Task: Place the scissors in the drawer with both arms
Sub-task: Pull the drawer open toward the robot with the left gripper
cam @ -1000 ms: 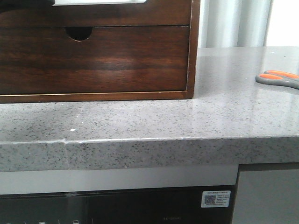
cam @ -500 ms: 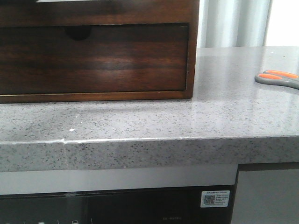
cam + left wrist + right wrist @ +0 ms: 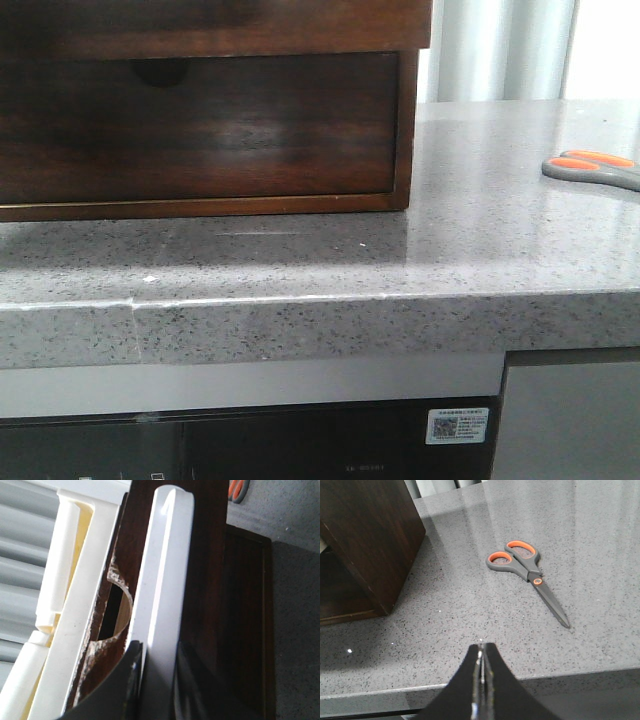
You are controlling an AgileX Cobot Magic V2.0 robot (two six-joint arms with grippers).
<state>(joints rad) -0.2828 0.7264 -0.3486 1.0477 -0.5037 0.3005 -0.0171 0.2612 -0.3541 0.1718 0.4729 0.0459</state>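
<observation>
While the small scissors with grey plastic handles and orange-lined finger loops (image 3: pixel 527 573) lie flat and closed on the speckled grey stone countertop (image 3: pixel 600 540), well ahead of our right gripper (image 3: pixel 481 672) and a little to one side of its fingertips, we judge that the opening of the drawer is the step in hand and the pick-up has not begun. Our right gripper's two dark fingers are pressed together with nothing between them, hovering over the near edge of the counter. Our left gripper (image 3: pixel 152 667) grasps the white top edge of the wide, dark brown, glossy wood-grain drawer front (image 3: pixel 200 580): one finger sits on each face of that white edge, which runs straight away from the fingertips. Just beyond the finger on the inner side we see a second wood panel with a semicircular finger notch (image 3: pixel 112 612), and past that cream-white slats (image 3: pixel 65 565) of the inside. In the front view the drawer front overhangs the dark wooden cabinet (image 3: pixel 200 130), so it looks pulled out, though how far we cannot tell. The next move, in our judgement, calls for the right fingers to part, reach forward over the scissors near the pivot and close across them, while the left holds the drawer out. The blades point toward the counter's near edge, handles farther away.
</observation>
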